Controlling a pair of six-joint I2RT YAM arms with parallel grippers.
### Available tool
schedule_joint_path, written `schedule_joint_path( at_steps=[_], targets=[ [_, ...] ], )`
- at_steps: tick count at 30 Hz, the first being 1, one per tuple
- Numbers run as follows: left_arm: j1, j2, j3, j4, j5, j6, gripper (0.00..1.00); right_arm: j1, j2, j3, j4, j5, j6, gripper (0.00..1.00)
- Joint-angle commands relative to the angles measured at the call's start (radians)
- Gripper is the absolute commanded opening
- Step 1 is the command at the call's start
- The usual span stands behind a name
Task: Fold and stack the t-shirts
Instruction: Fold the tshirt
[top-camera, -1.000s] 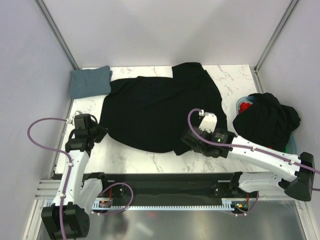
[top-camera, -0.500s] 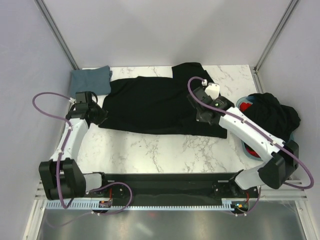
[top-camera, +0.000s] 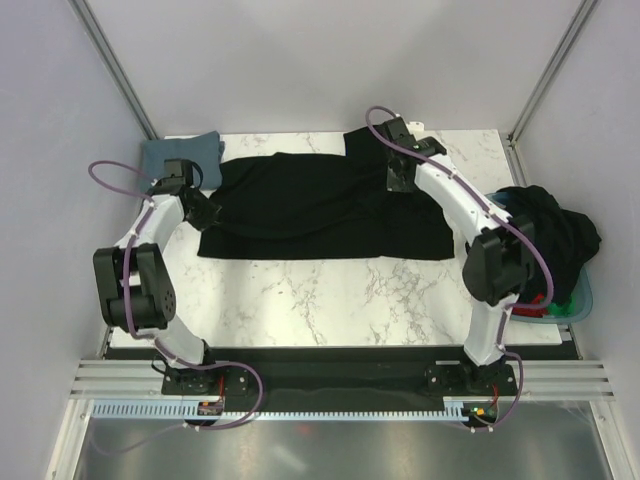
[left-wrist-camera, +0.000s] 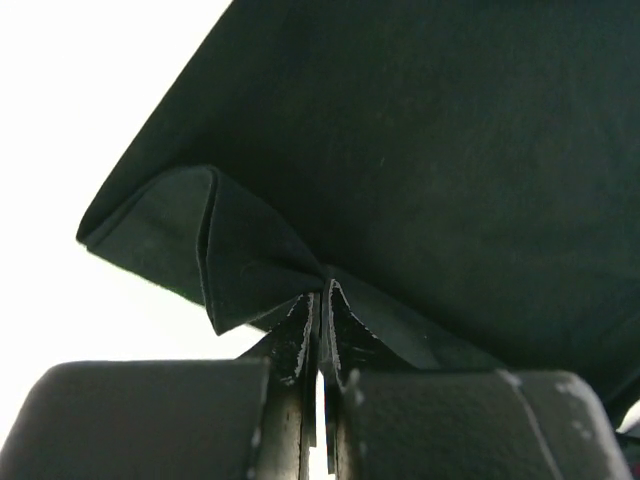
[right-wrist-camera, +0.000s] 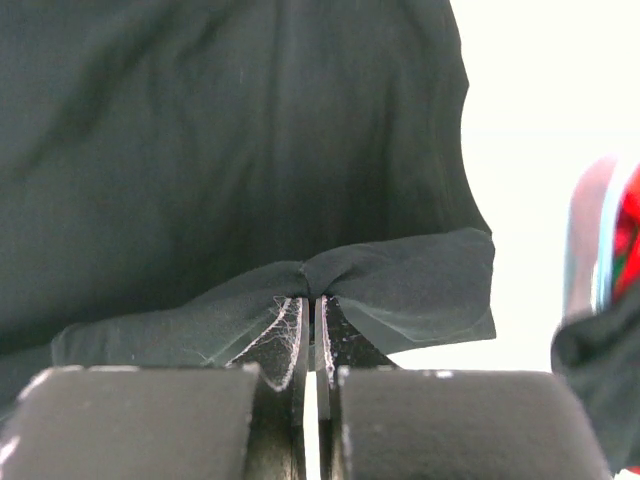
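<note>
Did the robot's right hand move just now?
Yes. The right gripper went from the near side of the table toward its far edge, folding the black t-shirt.

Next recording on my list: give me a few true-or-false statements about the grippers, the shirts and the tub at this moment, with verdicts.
1. The left gripper and right gripper are each shut on the large black fabric t-shirt. True.
2. The folded slate blue-grey shirt lies at the table's near right corner. False: it lies at the far left corner.
3. The light blue plastic tub is empty. False: it holds black and red garments.
4. The black t-shirt lies on the white marble table. True.
</note>
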Motion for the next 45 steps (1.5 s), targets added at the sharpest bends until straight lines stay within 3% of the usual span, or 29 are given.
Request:
schedule_joint_path(
  at_steps=[1, 2, 3, 4, 5, 6, 7, 10, 11, 14, 20, 25, 31, 40, 45],
  targets=[
    [0.019, 0.111, 0.122, -0.042, 0.03, 0.044, 0.02, -0.086, 0.123, 0.149, 0.007, -0.061, -0.083, 0.0],
    [0.027, 0.133, 0.14, -0.047, 0.044, 0.047, 0.07, -0.102, 0.154, 0.183, 0.007, -0.077, -0.095, 0.04],
    [0.036, 0.16, 0.178, -0.052, 0.064, 0.052, 0.14, -0.14, 0.221, 0.268, -0.014, -0.087, -0.101, 0.36],
    [0.059, 0.203, 0.2, -0.071, 0.126, 0.064, 0.36, -0.157, 0.257, 0.325, -0.043, -0.1, -0.108, 0.55],
    [0.068, 0.219, 0.243, -0.085, 0.163, 0.073, 0.43, -0.173, 0.289, 0.438, -0.08, -0.098, -0.102, 0.7],
    [0.079, 0.223, 0.257, -0.101, 0.199, 0.09, 0.5, -0.192, 0.32, 0.48, -0.155, -0.094, -0.092, 0.84],
    [0.079, 0.216, 0.258, -0.108, 0.199, 0.102, 0.68, -0.197, 0.311, 0.496, -0.177, -0.089, -0.082, 0.86],
    [0.082, 0.129, 0.206, -0.107, 0.165, 0.131, 0.88, -0.2, 0.124, 0.259, -0.082, -0.11, -0.042, 0.87],
    [0.085, 0.08, 0.156, -0.102, 0.155, 0.133, 0.88, -0.2, 0.063, 0.069, -0.038, -0.144, -0.01, 0.88],
    [0.105, -0.006, 0.011, -0.05, 0.148, 0.124, 0.88, -0.2, -0.14, -0.252, 0.088, -0.222, 0.03, 0.88],
    [0.139, -0.22, -0.309, 0.144, 0.168, 0.049, 0.88, -0.202, -0.332, -0.648, 0.229, -0.322, 0.099, 0.86],
    [0.177, -0.179, -0.392, 0.229, 0.222, 0.003, 0.88, -0.219, -0.34, -0.702, 0.253, -0.284, 0.098, 0.86],
    [0.196, -0.163, -0.43, 0.286, 0.224, -0.042, 0.86, -0.338, -0.288, -0.737, 0.334, -0.322, 0.081, 0.84],
    [0.196, -0.159, -0.458, 0.363, 0.172, -0.114, 0.83, -0.345, -0.157, -0.757, 0.426, -0.333, 0.084, 0.81],
    [0.194, -0.08, -0.438, 0.405, 0.162, -0.155, 0.8, -0.343, -0.111, -0.749, 0.441, -0.321, 0.081, 0.72]
  ],
)
